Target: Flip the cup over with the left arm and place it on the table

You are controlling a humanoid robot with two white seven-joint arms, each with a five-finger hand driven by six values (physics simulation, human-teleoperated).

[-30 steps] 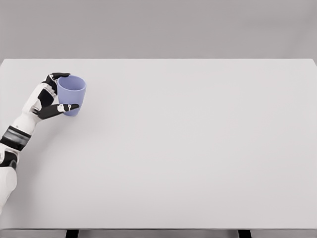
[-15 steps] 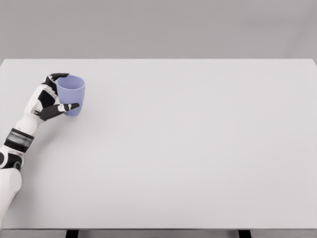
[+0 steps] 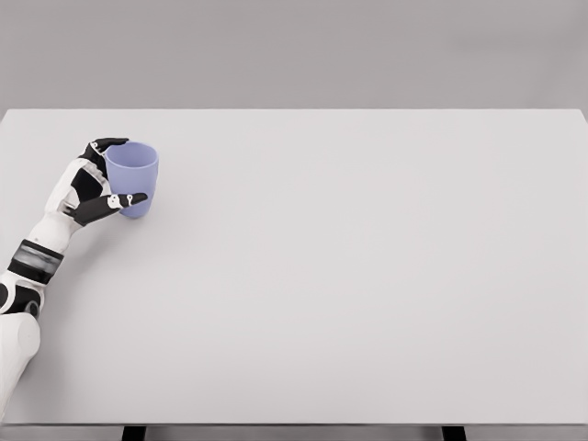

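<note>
A lilac-blue cup (image 3: 134, 175) stands upright, mouth up, on the white table (image 3: 349, 276) near its far left side. My left hand (image 3: 132, 169) wraps around it from the left. The thumb (image 3: 118, 201) lies across the cup's lower front and the other fingers (image 3: 103, 145) curl behind its rim. The hand is shut on the cup. The left forearm runs down to the lower left corner. The right arm does not show.
The table's far edge (image 3: 294, 110) lies just beyond the cup, and its left edge is close to my forearm. Only plain grey wall is visible behind.
The cup and hand have shifted a few pixels left, and the forearm has drawn slightly away from the left edge. The grip looks unchanged.
</note>
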